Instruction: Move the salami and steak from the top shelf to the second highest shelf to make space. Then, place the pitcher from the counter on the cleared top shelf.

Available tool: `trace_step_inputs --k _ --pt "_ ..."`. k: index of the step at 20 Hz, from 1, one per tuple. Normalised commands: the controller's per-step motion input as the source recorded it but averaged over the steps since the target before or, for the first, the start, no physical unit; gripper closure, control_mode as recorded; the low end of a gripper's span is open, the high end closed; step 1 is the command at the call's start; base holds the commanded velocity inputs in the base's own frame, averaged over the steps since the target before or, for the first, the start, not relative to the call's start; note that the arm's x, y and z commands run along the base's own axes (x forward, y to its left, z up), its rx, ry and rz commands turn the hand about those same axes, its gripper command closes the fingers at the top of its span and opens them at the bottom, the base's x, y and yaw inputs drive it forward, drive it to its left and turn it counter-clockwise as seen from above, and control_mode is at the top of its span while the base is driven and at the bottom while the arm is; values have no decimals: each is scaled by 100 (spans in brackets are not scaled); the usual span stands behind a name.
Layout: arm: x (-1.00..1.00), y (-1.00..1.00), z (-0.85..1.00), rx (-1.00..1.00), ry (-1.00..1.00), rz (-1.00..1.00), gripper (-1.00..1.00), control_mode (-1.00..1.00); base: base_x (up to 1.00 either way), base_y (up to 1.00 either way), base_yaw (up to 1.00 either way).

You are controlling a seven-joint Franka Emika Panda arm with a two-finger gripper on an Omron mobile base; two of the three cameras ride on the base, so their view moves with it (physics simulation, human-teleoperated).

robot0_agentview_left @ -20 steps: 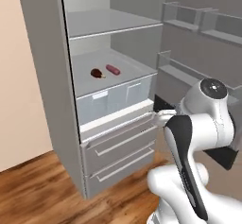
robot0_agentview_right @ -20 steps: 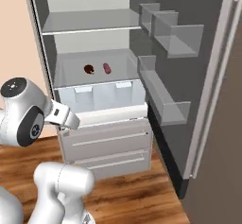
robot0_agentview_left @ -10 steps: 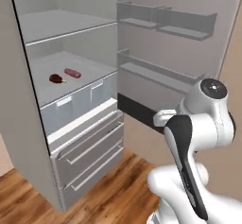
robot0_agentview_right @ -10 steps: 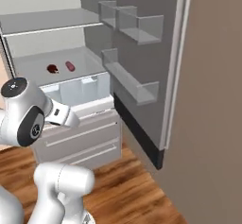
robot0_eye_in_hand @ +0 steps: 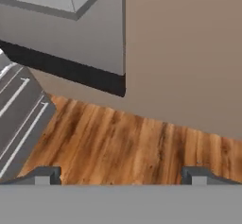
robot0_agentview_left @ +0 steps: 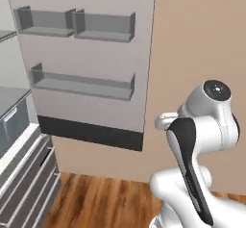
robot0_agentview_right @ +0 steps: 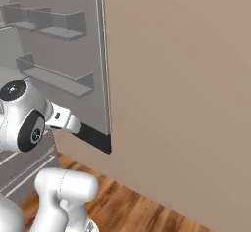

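Observation:
My gripper (robot0_eye_in_hand: pixel 120 176) is open, its two dark fingertips (robot0_eye_in_hand: pixel 45 175) set far apart with nothing between them, pointing down at the wooden floor (robot0_eye_in_hand: pixel 118 133). In the base views the white hand (robot0_agentview_left: pixel 166 121) (robot0_agentview_right: pixel 63 121) juts out beside the arm. A corner of the second highest shelf (robot0_agentview_left: pixel 9 97) and an edge of the top shelf (robot0_agentview_left: pixel 4 34) show at the far left of the left base view. The salami, the steak, the pitcher and the counter are out of view.
The open fridge door (robot0_agentview_left: pixel 91 10) (robot0_agentview_right: pixel 59 69) stands ahead, with clear bins (robot0_agentview_left: pixel 81 85) and a black lower strip (robot0_eye_in_hand: pixel 66 69). A beige wall (robot0_agentview_right: pixel 181 79) stands to its right. Grey fridge drawers (robot0_agentview_left: pixel 29 174) (robot0_eye_in_hand: pixel 19 114) stick out at the lower left.
The whole picture has swung: the base turned right, so the fridge interior with the two meats slid off to the left and the door and wall came in. The gripper stayed open.

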Motion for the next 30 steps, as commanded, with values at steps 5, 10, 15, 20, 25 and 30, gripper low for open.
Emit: trace_step_inputs --k 5,10,15,20,25,30 --pt "0 0 0 0 0 0 -100 100 0 11 -99" --pt "0 0 0 0 0 0 -100 100 0 12 -100" --pt "0 0 0 0 0 0 -100 100 0 11 -100" --pt "0 0 0 0 0 0 -100 100 0 13 -98" --pt "0 0 0 0 0 0 -100 100 0 11 -95" --pt "0 0 0 0 0 0 -100 100 6 12 -87"
